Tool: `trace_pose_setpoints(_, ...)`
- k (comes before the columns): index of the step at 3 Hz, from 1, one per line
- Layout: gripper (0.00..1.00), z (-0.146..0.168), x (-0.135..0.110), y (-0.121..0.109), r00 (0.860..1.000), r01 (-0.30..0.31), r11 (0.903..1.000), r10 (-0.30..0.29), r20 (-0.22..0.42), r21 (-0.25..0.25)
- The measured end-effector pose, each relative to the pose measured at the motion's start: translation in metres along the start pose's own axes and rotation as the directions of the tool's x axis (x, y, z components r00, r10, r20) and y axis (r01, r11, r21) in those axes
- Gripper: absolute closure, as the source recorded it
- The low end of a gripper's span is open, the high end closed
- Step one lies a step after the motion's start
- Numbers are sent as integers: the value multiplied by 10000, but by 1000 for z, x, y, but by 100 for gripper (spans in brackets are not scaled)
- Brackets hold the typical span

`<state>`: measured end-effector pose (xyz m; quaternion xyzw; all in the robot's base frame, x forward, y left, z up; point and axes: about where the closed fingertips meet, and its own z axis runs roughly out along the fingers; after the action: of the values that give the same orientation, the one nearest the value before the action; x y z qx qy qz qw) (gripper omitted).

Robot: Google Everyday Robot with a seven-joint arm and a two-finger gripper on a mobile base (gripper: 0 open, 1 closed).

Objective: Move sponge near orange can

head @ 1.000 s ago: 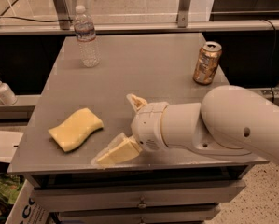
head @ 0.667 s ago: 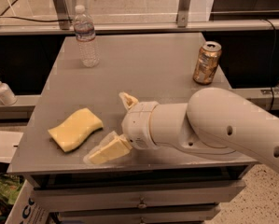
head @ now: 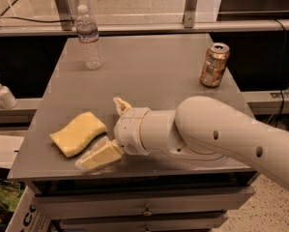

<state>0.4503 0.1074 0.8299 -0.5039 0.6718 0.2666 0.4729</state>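
- The gripper (head: 110, 131) is seen low over the front left part of the table, at the end of the white arm (head: 207, 134) reaching in from 4 o'clock.
- Its two pale yellow fingers (head: 101, 155) are spread wide apart, and nothing is clamped between them.
- The sponge (head: 79, 133) lies flat on the table at 9 o'clock from the gripper, with its right end just at the gap between the fingers. Contact with the lower finger cannot be made out.
- The orange can (head: 214, 65) stands upright near the right edge of the table, at 2 o'clock from the gripper and well apart from the sponge.
- Pale markings are seen on the can, but no word can be read. The same holds for the label on the clear water bottle (head: 89, 37), which stands upright at 11 o'clock.
- The grey table (head: 153, 66) has drawers (head: 144, 209) fitted below its front edge.
- A soap dispenser (head: 3, 93) is placed on a ledge at far left, and metal posts (head: 191, 5) rise behind the table.
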Motion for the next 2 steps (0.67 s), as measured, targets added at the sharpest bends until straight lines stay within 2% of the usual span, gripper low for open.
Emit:
trace_pose_setpoints(1, 18, 10, 3, 3, 9999, -110, 9999, 110, 79, -83)
trace_pose_setpoints(2, 41, 14, 0, 5, 9997, -183, 9998, 184, 138, -91)
